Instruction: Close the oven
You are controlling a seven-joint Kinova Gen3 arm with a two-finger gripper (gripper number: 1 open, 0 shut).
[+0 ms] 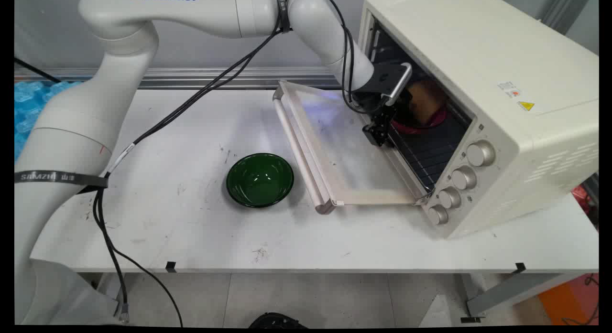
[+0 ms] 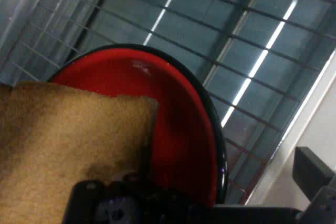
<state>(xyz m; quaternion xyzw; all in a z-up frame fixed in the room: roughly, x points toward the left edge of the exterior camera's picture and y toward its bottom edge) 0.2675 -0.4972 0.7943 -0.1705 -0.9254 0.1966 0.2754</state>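
A tan, coarse-crumbed slice of bread [image 2: 58, 145] lies in a shallow red bowl with a dark rim [image 2: 184, 145], and the bowl stands on the wire rack [image 1: 430, 154] inside a cream-coloured countertop toaster oven [image 1: 483, 84]. In the main view the bread and bowl sit deep in the oven cavity, just beyond the black two-finger pincer [image 1: 377, 132], which reaches in through the oven mouth over the lowered glass door [image 1: 334, 146]. In the hand view the bread fills the lower left directly ahead of the pincer's linkage, with the bowl's open red floor to its right. The pincer is fully open; the bread appears close to or against it, but contact is not confirmed. Well apart from the oven, a dark green glazed bowl [image 1: 259, 179] rests on the white counter [image 1: 191, 228], off the door's handle edge.
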